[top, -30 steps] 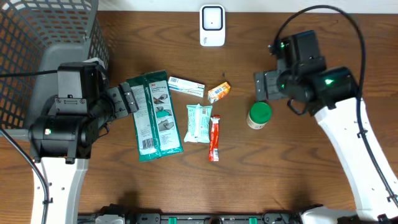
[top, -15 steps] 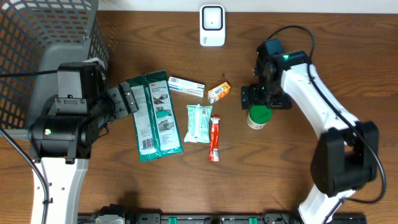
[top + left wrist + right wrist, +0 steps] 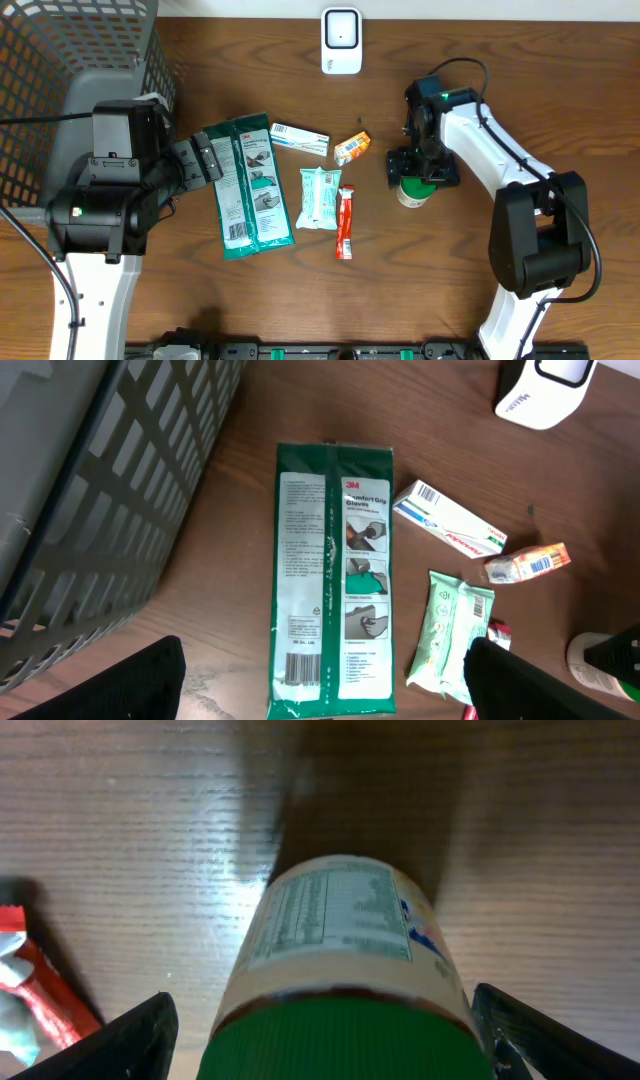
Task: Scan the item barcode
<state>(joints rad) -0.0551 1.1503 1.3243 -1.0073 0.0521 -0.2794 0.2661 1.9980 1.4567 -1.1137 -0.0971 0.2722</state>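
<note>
A green-capped bottle (image 3: 413, 192) with a pale label stands upright on the table right of centre. My right gripper (image 3: 416, 170) is down over it, open, one finger on each side of the cap. In the right wrist view the bottle (image 3: 345, 940) fills the space between the fingers (image 3: 135, 1040), and a narrow gap shows on both sides. The white barcode scanner (image 3: 341, 41) stands at the back edge. My left gripper (image 3: 205, 160) hangs open beside the green glove package (image 3: 250, 188), which lies flat below it (image 3: 335, 575) with its barcode showing.
A grey mesh basket (image 3: 70, 60) fills the back left corner. Between the arms lie a white toothpaste box (image 3: 300, 138), a small orange box (image 3: 351, 148), a pale green wipes pack (image 3: 319, 197) and a red stick packet (image 3: 345, 222).
My right arm has swung left and down, bringing its gripper from beside the bottle to around its cap, and the jaws have narrowed a little. The left arm has not moved.
</note>
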